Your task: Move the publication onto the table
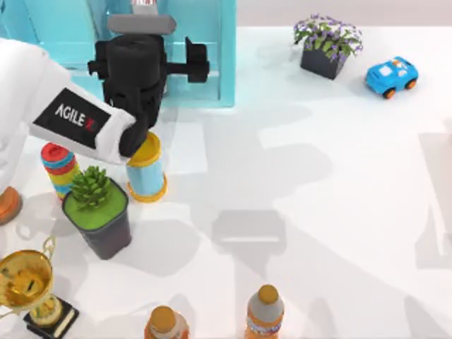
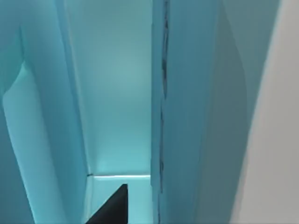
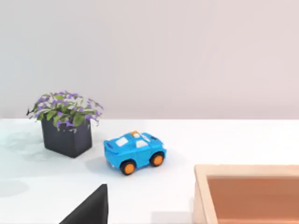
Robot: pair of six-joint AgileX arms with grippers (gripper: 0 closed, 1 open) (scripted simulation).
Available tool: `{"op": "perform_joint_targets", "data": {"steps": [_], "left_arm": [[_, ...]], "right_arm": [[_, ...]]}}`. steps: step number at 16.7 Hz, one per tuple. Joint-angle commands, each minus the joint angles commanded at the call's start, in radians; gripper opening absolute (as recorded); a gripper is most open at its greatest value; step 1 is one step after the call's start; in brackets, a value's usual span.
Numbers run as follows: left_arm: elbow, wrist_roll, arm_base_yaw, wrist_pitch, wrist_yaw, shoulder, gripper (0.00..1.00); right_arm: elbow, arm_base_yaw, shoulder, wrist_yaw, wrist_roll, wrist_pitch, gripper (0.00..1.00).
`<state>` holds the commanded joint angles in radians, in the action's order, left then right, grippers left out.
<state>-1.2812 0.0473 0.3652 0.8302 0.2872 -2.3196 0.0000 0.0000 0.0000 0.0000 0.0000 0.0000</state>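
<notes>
Publication [image 2: 180,116]: teal-blue cover, standing upright inside light-blue shelf unit [image 1: 226,56] at counter [image 1: 318,183] rear left. Left wrist view: cover face and dark edge seam close beside shelf wall. Left claw [image 1: 145,14] reaches into shelf opening, near publication; opening width and contact cannot be told. Right arm parked, near blue toy car [image 3: 134,151].
</notes>
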Motion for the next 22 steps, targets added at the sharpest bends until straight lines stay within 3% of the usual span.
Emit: {"op": "perform_joint_targets", "data": {"steps": [3,16,22], "left_arm": [[0.0,0.0,0.0,0.0,0.0,0.0,1.0],[0.0,0.0,0.0,0.0,0.0,0.0,0.02],[0.0,0.0,0.0,0.0,0.0,0.0,0.0]], "right_arm": [[0.0,0.0,0.0,0.0,0.0,0.0,1.0],[0.0,0.0,0.0,0.0,0.0,0.0,1.0],[0.0,0.0,0.0,0.0,0.0,0.0,1.0]]}}
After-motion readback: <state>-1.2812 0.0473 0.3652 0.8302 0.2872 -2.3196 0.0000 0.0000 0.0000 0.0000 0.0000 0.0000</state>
